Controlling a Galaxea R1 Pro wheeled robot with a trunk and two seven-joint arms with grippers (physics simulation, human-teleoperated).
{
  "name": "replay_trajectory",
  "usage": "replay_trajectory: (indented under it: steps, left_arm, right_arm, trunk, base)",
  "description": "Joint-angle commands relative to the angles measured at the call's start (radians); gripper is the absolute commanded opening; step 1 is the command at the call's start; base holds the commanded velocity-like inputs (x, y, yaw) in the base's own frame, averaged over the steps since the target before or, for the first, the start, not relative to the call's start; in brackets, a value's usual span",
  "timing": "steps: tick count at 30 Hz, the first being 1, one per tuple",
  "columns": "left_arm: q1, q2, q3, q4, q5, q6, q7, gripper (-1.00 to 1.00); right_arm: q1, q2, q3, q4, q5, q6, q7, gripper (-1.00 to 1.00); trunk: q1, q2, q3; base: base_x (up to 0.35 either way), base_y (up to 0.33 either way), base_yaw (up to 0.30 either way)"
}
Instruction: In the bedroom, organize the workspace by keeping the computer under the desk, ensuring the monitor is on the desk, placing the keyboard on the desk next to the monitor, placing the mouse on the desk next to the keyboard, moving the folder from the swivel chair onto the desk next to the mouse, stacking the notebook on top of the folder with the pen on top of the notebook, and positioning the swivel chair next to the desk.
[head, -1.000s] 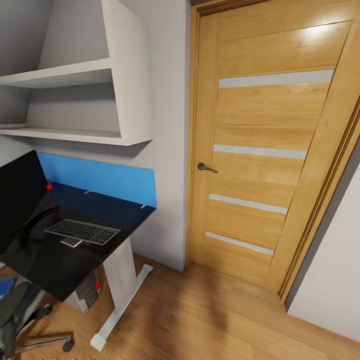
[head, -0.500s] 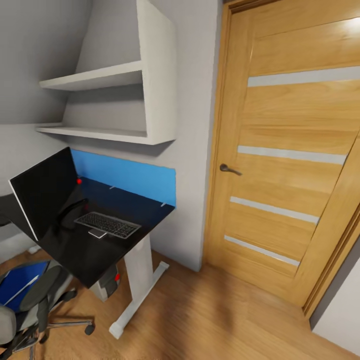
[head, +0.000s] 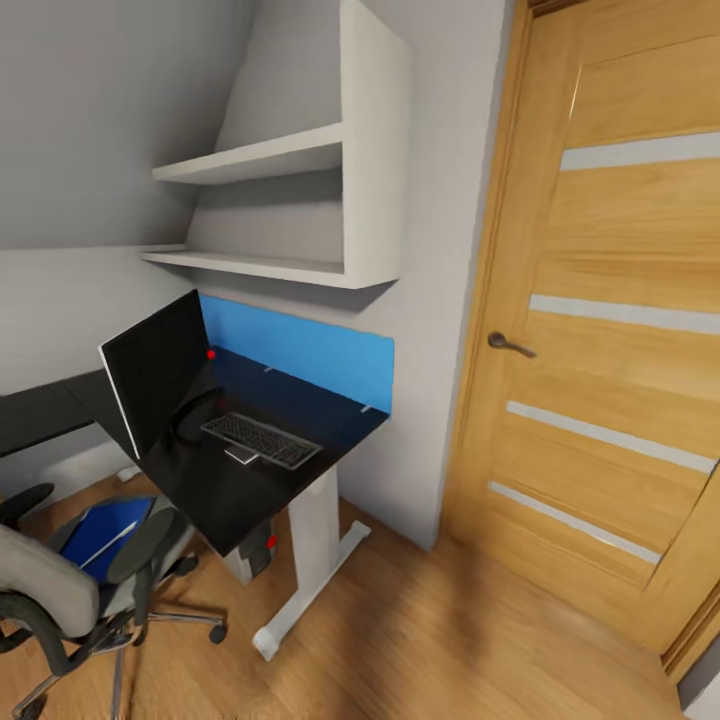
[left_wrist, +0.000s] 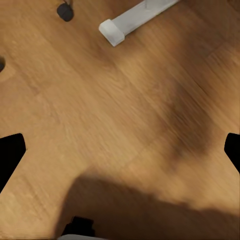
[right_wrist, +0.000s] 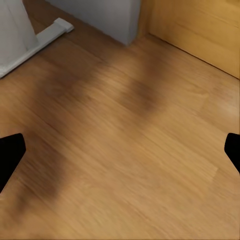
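Bedroom floor is passing under my wide-open, empty left gripper (left_wrist: 120, 150) and right gripper (right_wrist: 120, 150); folder (head: 100, 527) is lying nearer the left.

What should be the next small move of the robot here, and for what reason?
Probably keep turning left and roll toward the grey padded swivel chair. A blue flat folder lies on its seat, while the glossy black desk already holds the wide black monitor and slim dark keyboard. Both claws, left claw and right claw, are open over bare wooden floor.
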Motion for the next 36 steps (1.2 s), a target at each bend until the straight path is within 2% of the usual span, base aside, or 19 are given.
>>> replay_trajectory:
  steps: [1, 36]
  left_arm:
    - [0.0, 0.0, -0.001, 0.0, 0.006, -0.002, 0.0, 1.0]
    - [0.0, 0.001, -0.002, 0.014, 0.005, -0.002, 0.001, 1.0]
  right_arm:
    - [0.0, 0.0, 0.0, 0.001, 0.001, -0.003, -0.001, 1.0]
    - [0.0, 0.0, 0.0, 0.001, 0.002, -0.003, -0.001, 1.0]
  trunk:
    - [0.0, -0.001, -0.001]
    - [0.0, -0.001, -0.006]
  base:
    - [0.0, 0.0, 0.277]
    - [0.0, 0.0, 0.277]
